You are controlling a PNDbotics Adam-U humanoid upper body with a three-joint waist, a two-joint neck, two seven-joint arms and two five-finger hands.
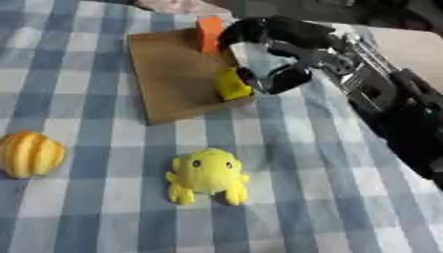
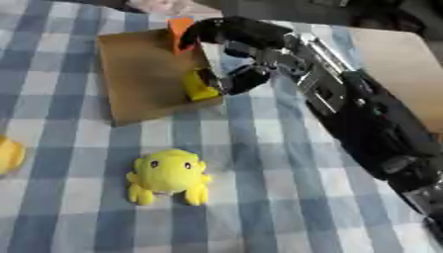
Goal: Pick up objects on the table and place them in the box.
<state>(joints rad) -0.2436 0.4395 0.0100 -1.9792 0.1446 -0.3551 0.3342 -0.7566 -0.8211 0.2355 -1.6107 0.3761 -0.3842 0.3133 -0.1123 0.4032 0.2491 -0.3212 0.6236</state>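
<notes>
One yellow plush toy with two dark eyes sits nearest, at about 6 o'clock on the counter, which is covered by a blue and white checked cloth. One yellow-orange ribbed toy croissant lies well apart from it at 9 o'clock, cut off at the edge in the right eye view. One flat brown box lies at about 11 o'clock, and two things are at its right side: one orange block standing upright at its far right corner, and one small yellow thing at its right edge. One hand shows, the right hand, black, reaching in from 2 o'clock over the box's right edge. Its fingers are curled in an arc above the small yellow thing, with the lower fingertips touching or just beside it; whether they actually pinch it cannot be told. That makes three yellow things and one orange one.
</notes>
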